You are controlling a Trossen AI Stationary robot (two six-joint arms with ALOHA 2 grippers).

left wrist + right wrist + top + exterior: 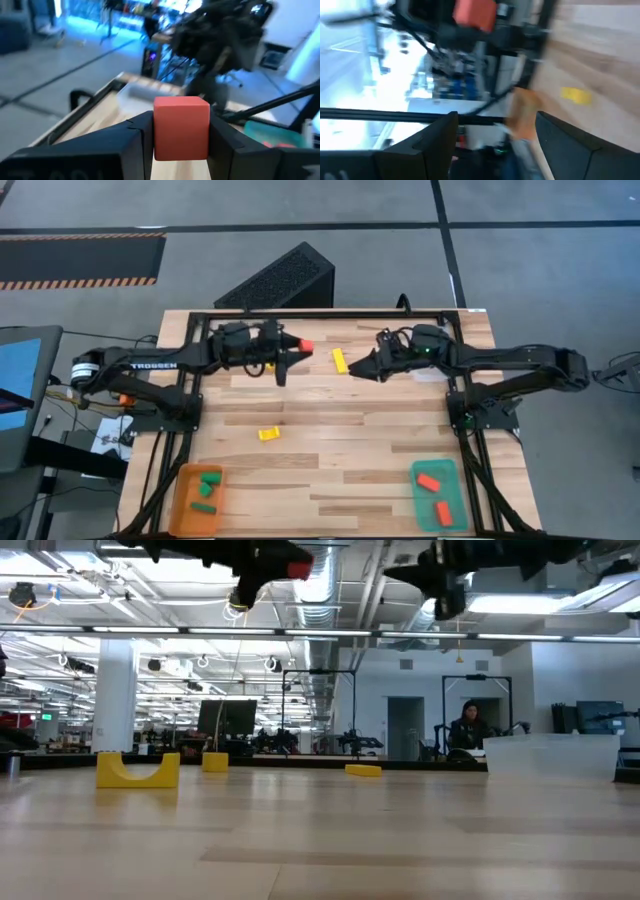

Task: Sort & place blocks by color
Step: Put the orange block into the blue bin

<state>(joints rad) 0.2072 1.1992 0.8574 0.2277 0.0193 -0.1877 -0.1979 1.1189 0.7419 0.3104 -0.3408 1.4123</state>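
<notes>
So your left tool (297, 346) has a red block (306, 344) pinched between its fingers, held up in the air over the far middle of the desk (330, 450). The left wrist view shows it best: the red block (181, 128) sits square between the two dark fingers (135, 145), partly closed on it with a face on each side. The thing your next move hinges on, I'd say, is where red belongs. The teal tray (437, 495) at the near right corner already has two red blocks in it, while the orange tray (197, 498) at the near left has the green ones. So the block you're holding is on the opposite side from its bin, diagonally across the desk and toward the near edge. Your right tool (362, 366) is wide open and empty, hovering just across from the left one, tip pointing toward it, and that arm is the nearer one to the teal tray. My guess is either a long reach across or a handoff makes sense here. The block's a stubby cube, so no long axis to worry about. Three yellow blocks, one (340, 360) between the two tools, one (268, 434) mid-desk and one partly hidden under the left tool, are unsorted on the desk.
</notes>
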